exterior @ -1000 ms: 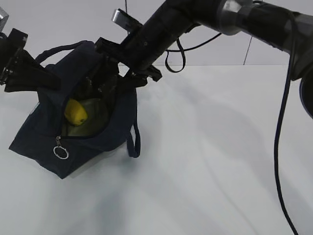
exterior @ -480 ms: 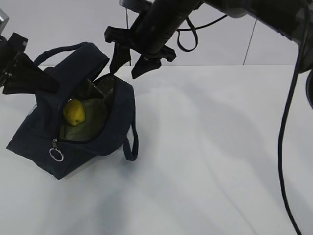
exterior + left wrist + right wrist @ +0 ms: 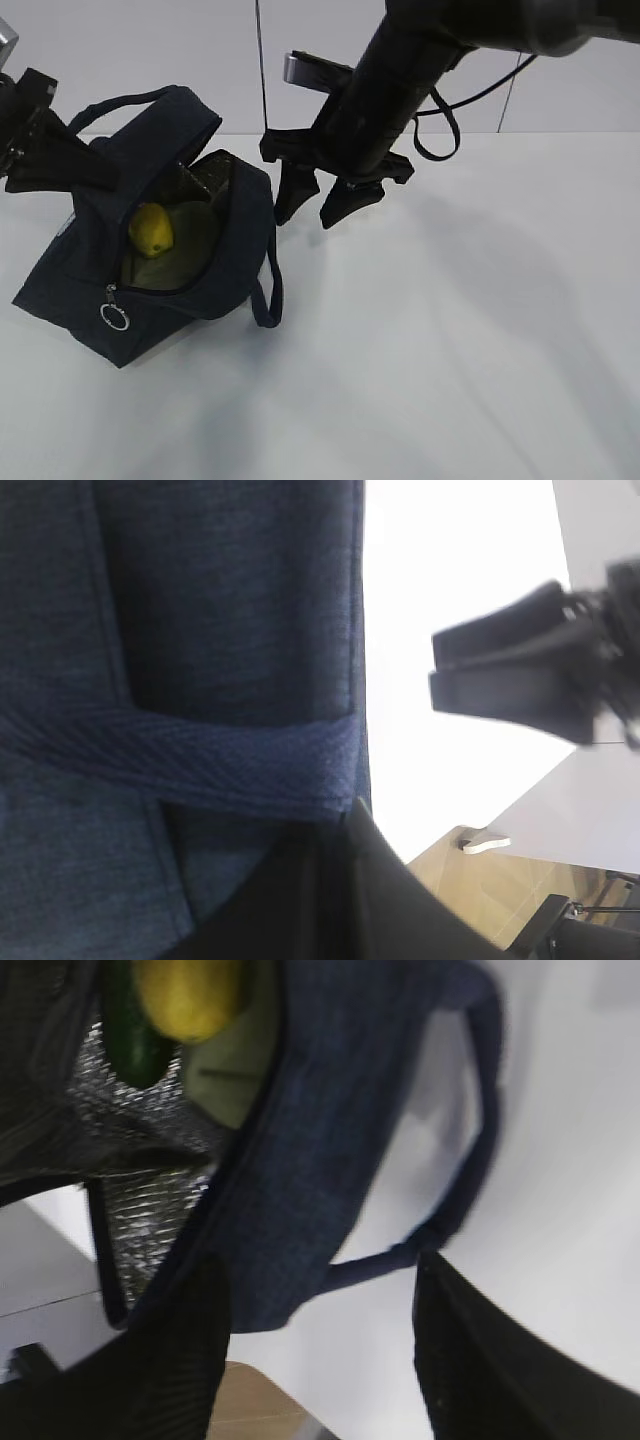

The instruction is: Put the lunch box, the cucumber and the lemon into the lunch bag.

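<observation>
**Three items sat in the open bag, right claw clear of it**

Two loop handles belonged to the lunch bag (image 3: 90, 285), which stood on the white table (image 3: 450, 350) toward its left edge. Nearest the camera, the silver ring pull (image 3: 114, 317) hung at the bag's front end, and one handle (image 3: 268, 290) drooped down its right side onto the tabletop. Behind the ring the mouth gaped open. Inside, the lemon (image 3: 150, 230) lay on the pale green lid of the lunch box (image 3: 165, 262); the right wrist view also showed the cucumber (image 3: 135, 1035) just beside the lemon, against the silver lining (image 3: 150, 1150).

Farther back, the right gripper (image 3: 318, 205) hung above the table just to the right of the bag, apart from it, its jaws spread moderately wide and holding nothing. The bag's raised far flap and upper handle (image 3: 125, 100) stood between the two arms.

At the far left edge, the left gripper (image 3: 75, 165) was clamped tight on the navy fabric of the bag's back rim, pinching it.
</observation>
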